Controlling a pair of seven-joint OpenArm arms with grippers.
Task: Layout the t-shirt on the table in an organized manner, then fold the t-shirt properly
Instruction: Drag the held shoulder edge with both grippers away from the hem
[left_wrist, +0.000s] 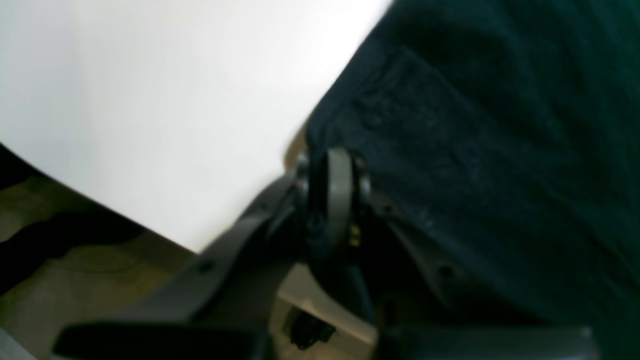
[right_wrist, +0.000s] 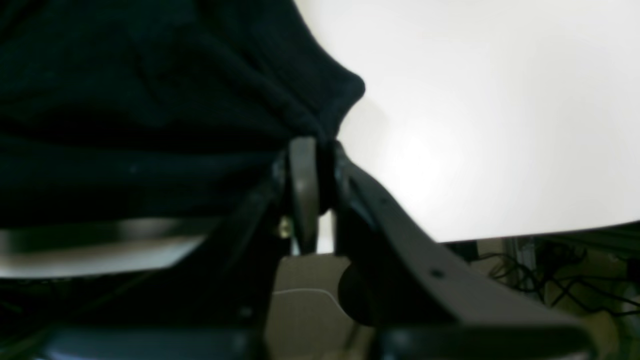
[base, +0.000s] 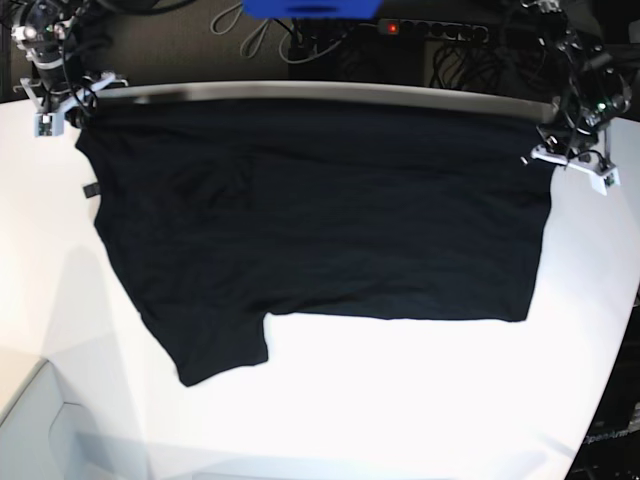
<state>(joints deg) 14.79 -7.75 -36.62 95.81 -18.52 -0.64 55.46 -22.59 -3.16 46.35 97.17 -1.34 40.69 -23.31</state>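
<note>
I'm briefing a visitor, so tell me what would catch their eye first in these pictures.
The big black t-shirt dominates, spread across the far half of the white table, one sleeve trailing toward the near edge. At its two far corners the left gripper and right gripper each pinch the cloth. A small tag sticks out beside the shirt's edge below the right gripper.

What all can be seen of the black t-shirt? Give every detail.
The t-shirt is plain black, soft-looking cloth, spread wide and mostly flat with light wrinkles on the white table. One short sleeve juts toward the near edge, and a small tag shows at its side. Its far edge runs along the table's far rim. The left gripper pinches one far corner; the right gripper has cloth between its fingers at the other. No print shows.
</note>
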